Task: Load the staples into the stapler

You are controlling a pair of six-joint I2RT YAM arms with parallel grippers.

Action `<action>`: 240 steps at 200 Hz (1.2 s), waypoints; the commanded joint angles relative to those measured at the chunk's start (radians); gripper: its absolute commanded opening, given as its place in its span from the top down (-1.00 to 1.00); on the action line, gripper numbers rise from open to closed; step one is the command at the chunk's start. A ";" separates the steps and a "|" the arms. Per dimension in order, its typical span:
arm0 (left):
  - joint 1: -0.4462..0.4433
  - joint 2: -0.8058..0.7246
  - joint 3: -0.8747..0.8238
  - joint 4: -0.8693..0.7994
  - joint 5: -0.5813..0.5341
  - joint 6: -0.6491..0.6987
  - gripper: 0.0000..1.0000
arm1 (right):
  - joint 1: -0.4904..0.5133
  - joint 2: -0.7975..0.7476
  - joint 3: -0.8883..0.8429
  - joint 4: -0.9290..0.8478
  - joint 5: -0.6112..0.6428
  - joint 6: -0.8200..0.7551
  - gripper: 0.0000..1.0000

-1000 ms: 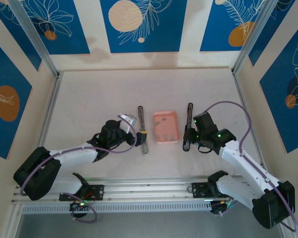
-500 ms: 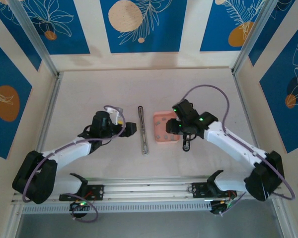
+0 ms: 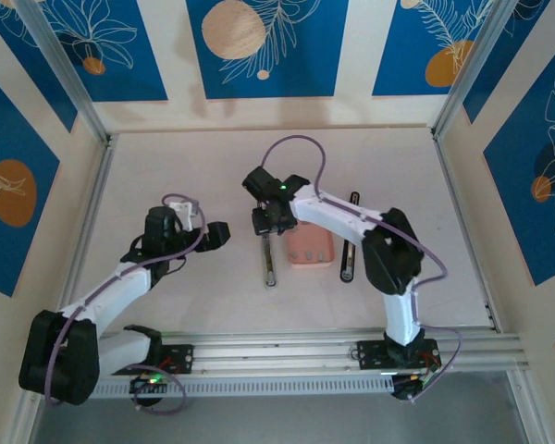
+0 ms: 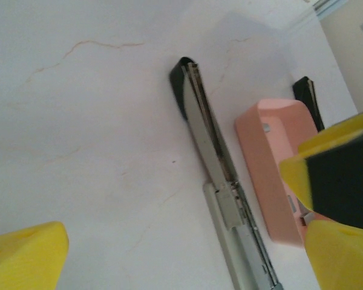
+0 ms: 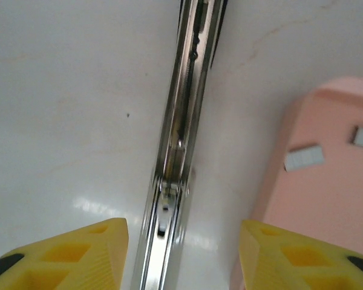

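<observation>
Silver-grey metal is what the coming move depends on: the rail point(image 3: 269, 261) of the stapler lies on the table point(image 3: 166, 166), and its long axis runs from the robot's side toward the far wall. The right fingers point(image 5: 72, 254) hang directly over the far half of this rail. In the right wrist view they stand apart, one at each side of the rail point(image 5: 183, 121), and they touch neither it nor anything else. The channel of the rail faces up and I see no strip inside it.

The staples point(image 5: 304, 158) are in the pink tray point(image 3: 312, 250), which lies just beside the rail on its right. The black bar point(image 3: 351, 236) of the stapler lies beyond the tray, parallel to the rail.

The left fingers point(image 3: 219, 232) are wide apart and hold nothing. They are near the rail on its left, pointing at it, but clearly apart from it. I judge the right arm is the nearer one, both to the rail and to the staples.

No brand, label or writing can be read on any thing.
</observation>
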 commanded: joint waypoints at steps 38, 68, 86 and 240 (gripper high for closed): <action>0.052 -0.024 -0.048 -0.010 0.010 0.006 -1.00 | -0.040 0.233 0.239 -0.088 -0.063 -0.047 -0.04; 0.056 -0.025 -0.051 -0.008 -0.013 0.020 -1.00 | -0.055 0.333 0.339 -0.125 -0.056 -0.047 -0.01; 0.059 -0.029 -0.056 -0.010 -0.031 0.030 -1.00 | -0.066 0.365 0.362 -0.112 -0.076 -0.051 0.06; 0.071 -0.133 -0.101 0.085 -0.031 0.107 -0.99 | -0.007 -0.077 -0.185 0.377 -0.241 -0.377 0.59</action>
